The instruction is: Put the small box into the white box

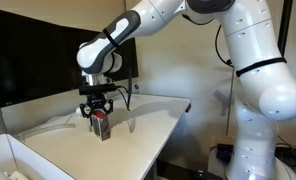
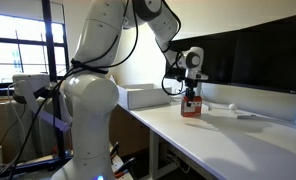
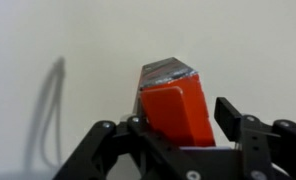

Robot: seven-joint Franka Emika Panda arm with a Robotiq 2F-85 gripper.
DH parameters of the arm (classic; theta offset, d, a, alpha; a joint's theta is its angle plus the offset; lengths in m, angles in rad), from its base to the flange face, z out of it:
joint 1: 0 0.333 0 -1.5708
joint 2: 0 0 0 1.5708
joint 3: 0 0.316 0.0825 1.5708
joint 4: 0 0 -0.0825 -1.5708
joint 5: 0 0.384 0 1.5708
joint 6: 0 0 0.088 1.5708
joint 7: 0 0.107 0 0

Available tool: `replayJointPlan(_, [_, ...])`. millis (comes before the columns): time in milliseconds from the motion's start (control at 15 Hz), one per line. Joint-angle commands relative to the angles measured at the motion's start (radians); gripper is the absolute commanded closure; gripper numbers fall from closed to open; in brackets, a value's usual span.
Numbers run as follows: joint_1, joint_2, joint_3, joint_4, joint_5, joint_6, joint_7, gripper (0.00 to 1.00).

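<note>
The small box [image 1: 102, 126] stands upright on the white table, red and black with a grey face; it also shows in an exterior view [image 2: 191, 108]. My gripper [image 1: 96, 109] hangs straight over it, fingers down around its top, as an exterior view [image 2: 191, 96] also shows. In the wrist view the red small box [image 3: 173, 110] sits between the fingers of my gripper [image 3: 183, 118], with a narrow gap to the right finger; the jaws look open. The white box [image 1: 8, 156] is an open bin at the table's end, also seen in an exterior view [image 2: 138, 97].
Dark monitors [image 1: 28, 60] stand along the table's back edge. A white cable [image 2: 238, 112] lies on the table near the carton and its shadow shows in the wrist view [image 3: 51, 105]. The table edge [image 1: 168, 125] drops off beside the robot base.
</note>
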Motion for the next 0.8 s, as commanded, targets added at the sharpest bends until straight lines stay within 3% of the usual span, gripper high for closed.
replayJointPlan(0, [-0.015, -0.031, 0.006, -0.047, 0.018, 0.052, -0.019, 0.61])
replayJointPlan(267, [-0.008, -0.031, 0.007, -0.037, 0.01, 0.012, -0.008, 0.84])
replayJointPlan(733, [0.009, -0.07, 0.028, -0.034, -0.001, -0.039, -0.001, 0.88])
